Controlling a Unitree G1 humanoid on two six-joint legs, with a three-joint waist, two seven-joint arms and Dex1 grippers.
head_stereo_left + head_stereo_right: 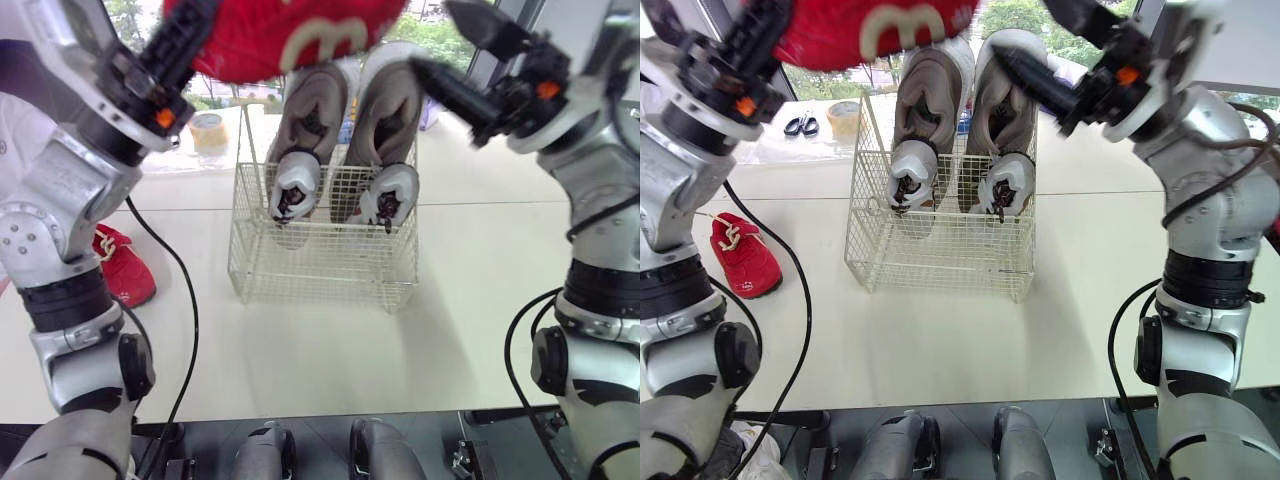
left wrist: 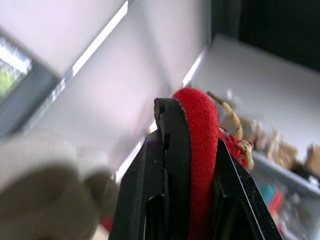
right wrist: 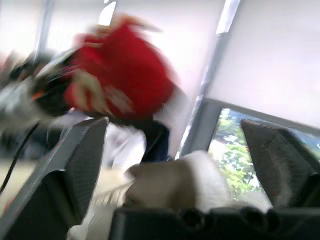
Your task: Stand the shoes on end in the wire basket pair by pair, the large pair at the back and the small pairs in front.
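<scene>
A small pair (image 1: 297, 187) stands before a large pair (image 1: 312, 105) in the basket (image 1: 320, 270); a loose shoe (image 1: 125, 268) lies left of it, a held shoe (image 1: 270, 35) above.

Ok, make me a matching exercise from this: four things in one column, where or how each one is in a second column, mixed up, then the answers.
1. raised red shoe
2. other red shoe
3. big tan shoes
4. right gripper

A. open, holding nothing
B. lying on the table, to the left of the wire basket
C. standing on end at the back of the wire basket
D. clamped in the left gripper

Pairs: 1-D, 2-B, 3-C, 4-A
</scene>
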